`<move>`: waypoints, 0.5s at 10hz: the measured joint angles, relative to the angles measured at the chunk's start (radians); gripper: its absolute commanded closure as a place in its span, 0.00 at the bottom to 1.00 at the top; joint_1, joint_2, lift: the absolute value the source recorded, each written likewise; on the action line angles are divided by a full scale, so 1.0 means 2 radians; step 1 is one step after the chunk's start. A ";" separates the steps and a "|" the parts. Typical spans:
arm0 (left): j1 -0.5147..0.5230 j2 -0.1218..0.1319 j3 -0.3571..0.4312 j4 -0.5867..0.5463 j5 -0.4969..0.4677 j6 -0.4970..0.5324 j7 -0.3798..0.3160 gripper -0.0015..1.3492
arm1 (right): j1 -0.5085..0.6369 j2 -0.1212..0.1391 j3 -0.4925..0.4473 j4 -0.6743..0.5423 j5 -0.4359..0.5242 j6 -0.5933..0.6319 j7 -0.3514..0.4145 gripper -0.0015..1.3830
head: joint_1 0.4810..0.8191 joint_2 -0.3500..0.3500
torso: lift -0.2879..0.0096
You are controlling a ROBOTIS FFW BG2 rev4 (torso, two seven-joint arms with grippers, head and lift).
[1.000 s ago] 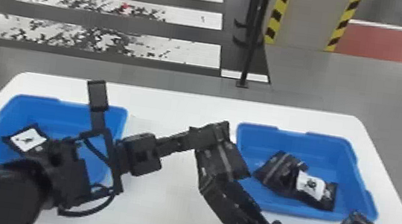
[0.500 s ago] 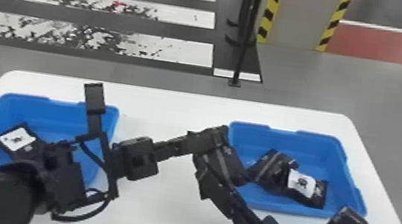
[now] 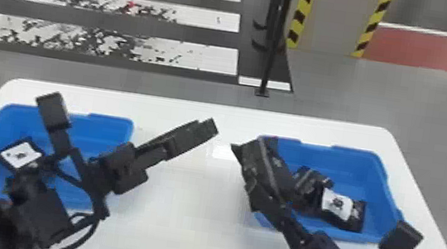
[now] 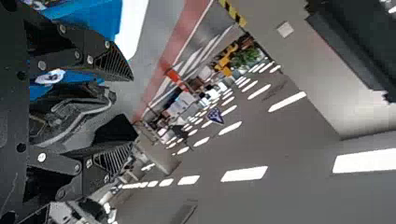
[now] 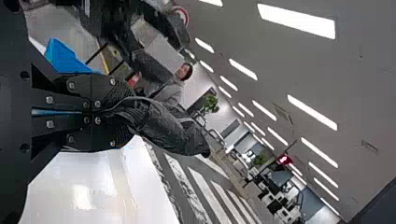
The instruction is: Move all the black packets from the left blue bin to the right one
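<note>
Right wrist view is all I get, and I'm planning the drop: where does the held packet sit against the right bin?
Observer: From the head view, the held packet overlaps the left end of the right bin.
Operator: What is already in that bin?
Observer: A white-labelled packet, with another black packet beside it.
Operator: And is anything left in the other bin?
Observer: Yes, one black packet with a white label shows in the left bin; the left arm hides part of the inside.
</note>
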 measured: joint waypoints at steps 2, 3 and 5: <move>0.043 -0.007 0.047 -0.028 0.000 -0.028 -0.005 0.13 | -0.055 -0.011 -0.039 0.058 0.039 0.005 -0.007 0.93 | 0.63 0.47 | 0.50; 0.061 -0.009 0.068 -0.033 0.000 -0.041 -0.009 0.13 | -0.086 -0.017 -0.059 0.094 0.062 0.010 -0.010 0.93 | 0.63 0.45 | 0.50; 0.089 -0.014 0.103 -0.035 0.000 -0.047 -0.013 0.13 | -0.134 -0.026 -0.097 0.153 0.114 0.027 -0.019 0.85 | 0.63 0.40 | 0.50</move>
